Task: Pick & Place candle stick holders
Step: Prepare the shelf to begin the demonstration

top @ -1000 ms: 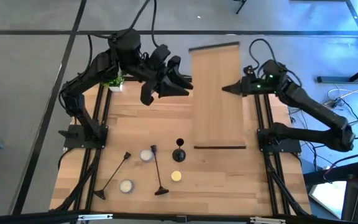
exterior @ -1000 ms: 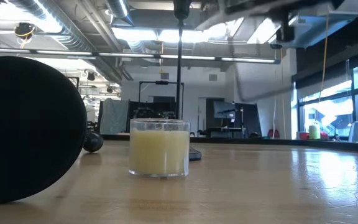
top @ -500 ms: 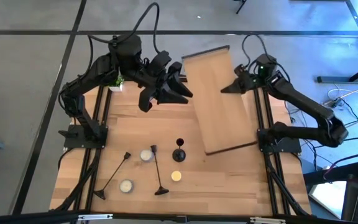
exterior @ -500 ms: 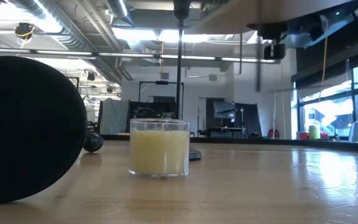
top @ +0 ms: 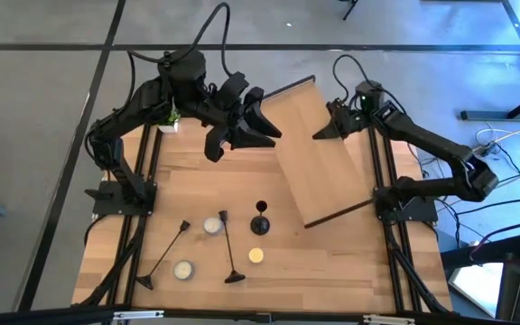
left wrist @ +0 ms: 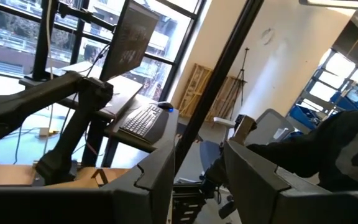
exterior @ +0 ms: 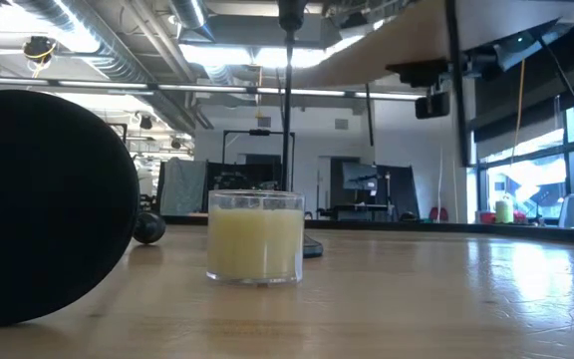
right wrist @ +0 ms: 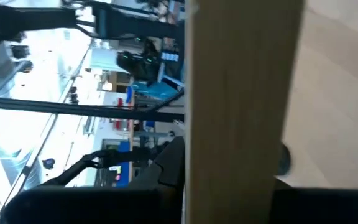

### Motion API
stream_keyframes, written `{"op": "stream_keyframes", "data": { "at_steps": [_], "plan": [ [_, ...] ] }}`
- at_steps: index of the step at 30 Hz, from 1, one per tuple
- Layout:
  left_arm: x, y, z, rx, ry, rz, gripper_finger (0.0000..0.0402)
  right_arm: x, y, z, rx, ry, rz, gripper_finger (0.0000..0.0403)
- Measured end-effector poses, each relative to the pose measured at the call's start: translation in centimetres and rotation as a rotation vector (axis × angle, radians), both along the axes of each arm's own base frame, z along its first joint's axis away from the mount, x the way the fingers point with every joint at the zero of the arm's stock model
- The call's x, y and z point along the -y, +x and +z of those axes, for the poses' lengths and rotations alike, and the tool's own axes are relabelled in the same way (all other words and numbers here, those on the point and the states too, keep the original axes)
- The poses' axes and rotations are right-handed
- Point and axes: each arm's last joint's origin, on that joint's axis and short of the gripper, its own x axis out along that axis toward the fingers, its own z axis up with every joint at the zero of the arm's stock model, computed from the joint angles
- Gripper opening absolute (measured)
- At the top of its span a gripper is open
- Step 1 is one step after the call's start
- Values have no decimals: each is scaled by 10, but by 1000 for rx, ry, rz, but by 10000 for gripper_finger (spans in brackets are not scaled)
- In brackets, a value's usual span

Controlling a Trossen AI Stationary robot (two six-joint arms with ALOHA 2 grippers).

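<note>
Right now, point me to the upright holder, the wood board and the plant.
upright holder [top: 260,220]: high view, on its round base.
wood board [top: 319,153]: high view, middle of its face.
plant [top: 166,117]: high view, on its green leaves.

- A large flat rectangular wooden board [top: 319,153] is hanging tilted above the right half of the light wooden slatted table [top: 350,271], between the two arms.
- A tall black metal candle stick holder [top: 260,219] is standing upright near the table's middle, just left of the board's lower corner.
- Two tall black metal candle stick holders are lying on their sides left of it: one [top: 163,255] farther left, one [top: 228,248] nearer.
- A small round white candle [top: 212,225] is sitting between their upper ends.
- Another small round white candle [top: 183,269] is sitting between their lower ends.
- A small round yellow candle [top: 256,255] is sitting just below the upright holder.
- A small green potted plant [top: 166,120] is standing at the table's far left corner, beside the left arm.
</note>
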Motion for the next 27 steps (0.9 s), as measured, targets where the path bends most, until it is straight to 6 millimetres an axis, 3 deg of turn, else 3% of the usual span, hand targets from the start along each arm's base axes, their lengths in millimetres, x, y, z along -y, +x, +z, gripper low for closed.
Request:
{"op": "stream_keyframes", "data": {
  "at_steps": [12,20,27],
  "plan": [
    [-4,0,-1,-4,17,30,99,3,1,-9,-132,-52,-202,51],
    [-5,0,-1,-4,18,65,85,-5,9,-12,-146,-47,-203,51],
    [-5,0,-1,-1,25,72,78,-16,10,-48,-157,48,-292,51]
  ]
}}
